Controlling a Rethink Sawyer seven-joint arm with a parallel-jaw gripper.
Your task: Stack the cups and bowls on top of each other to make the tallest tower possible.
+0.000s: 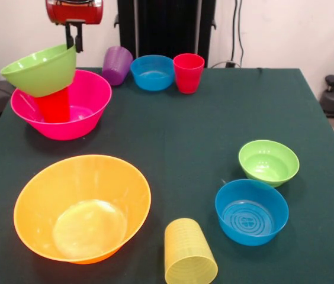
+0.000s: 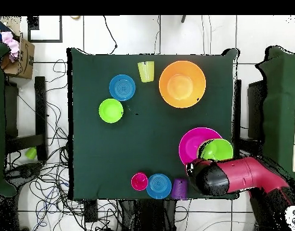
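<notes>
At the desk's [image 1: 179,136] near edge lie the big orange bowl [image 1: 83,207], the ribbed yellow cup [image 1: 189,252] on its side, a blue bowl [image 1: 251,211] and a small green bowl [image 1: 269,162], all unstacked. Further back the tower stands: a green bowl [image 1: 41,70] tilts on a red cup [image 1: 53,106] inside the pink bowl [image 1: 63,109]. The hand [image 1: 74,41] is pinched narrowly on that green bowl's far rim. Level the bowl before letting go, or it will likely slide off.

yellow cup [image 1: 189,255] bottom-cropped; jaws indistinct
</notes>
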